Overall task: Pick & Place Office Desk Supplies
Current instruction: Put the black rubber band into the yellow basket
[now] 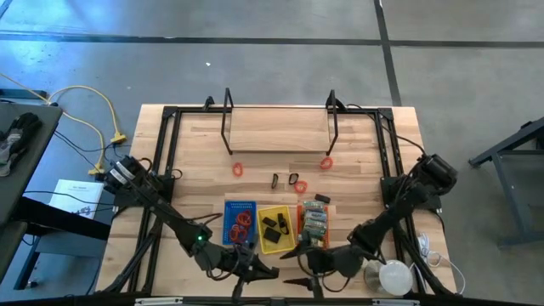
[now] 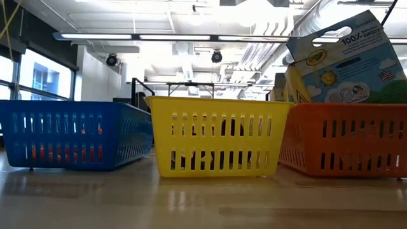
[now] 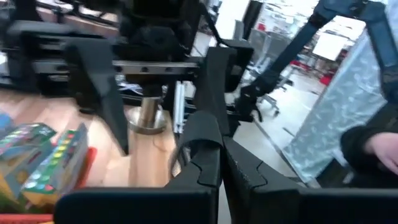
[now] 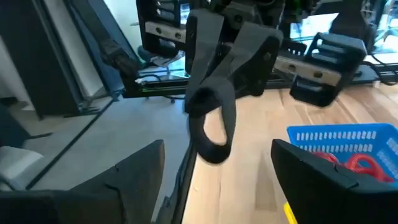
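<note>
Two dark jointed arms; left arm (image 1: 183, 228) bears a green light (small); black angular fingers (image 4: 323, 168).

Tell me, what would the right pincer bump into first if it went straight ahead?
Probably the black loop that seems to hang from the shut left pincer, right in front of the open right pincer. I can't tell how far off it is. The blue tray sits aside.

Blue tray (image 2: 76, 137), yellow tray (image 2: 216, 143) and orange tray (image 2: 346, 140) on pale wooden table (image 1: 280, 127); red loops (image 1: 239, 169) lie loose.
</note>
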